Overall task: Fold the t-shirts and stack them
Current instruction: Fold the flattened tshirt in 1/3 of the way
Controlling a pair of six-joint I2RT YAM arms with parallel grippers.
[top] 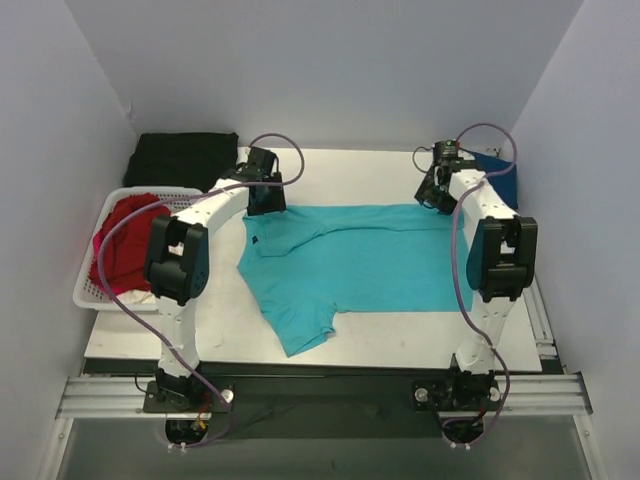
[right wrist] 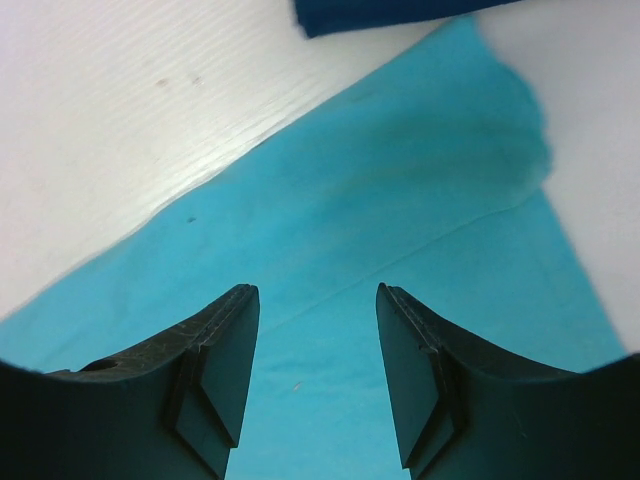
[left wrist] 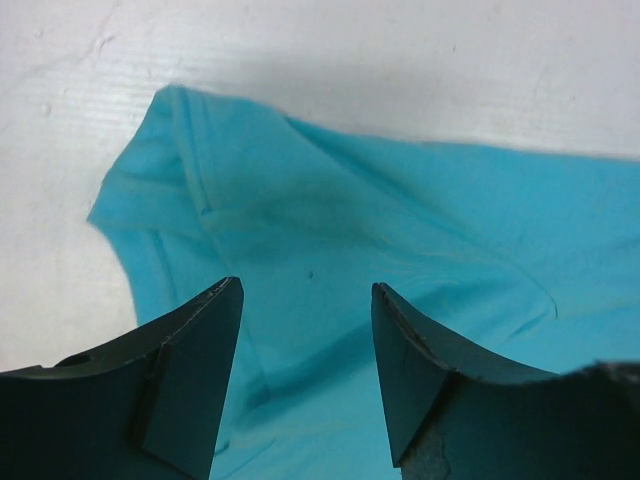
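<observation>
The white counter (top: 370, 170) fills most of the space between the grey walls. The turquoise t-shirt (top: 350, 265) lies flat in the middle of it. Its long axis runs left to right across the counter, with the neck end to the left and the straight hem to the right, under the right arm. One sleeve sticks out towards the near edge. The far side looks folded in over the body, leaving a crease that slants across the chest.

A white slatted basket (top: 95, 290) sits on the left side of the counter. The red t-shirt (top: 125, 250) is bunched up inside it. A folded black cloth (top: 185, 158) lies behind the basket in the far left corner. The navy t-shirt (top: 500, 180) is in the far right corner, just beyond the turquoise hem, and only part of it shows behind the right arm.

The left gripper (left wrist: 306, 285) is over the far left part of the turquoise shirt, at the shoulder and neck end. Its jaws are parted, with nothing between them but the cloth below. The right gripper (right wrist: 316, 289) is over the far right corner near the hem, a little narrower but also parted and holding nothing. Neither one touches the cloth.
</observation>
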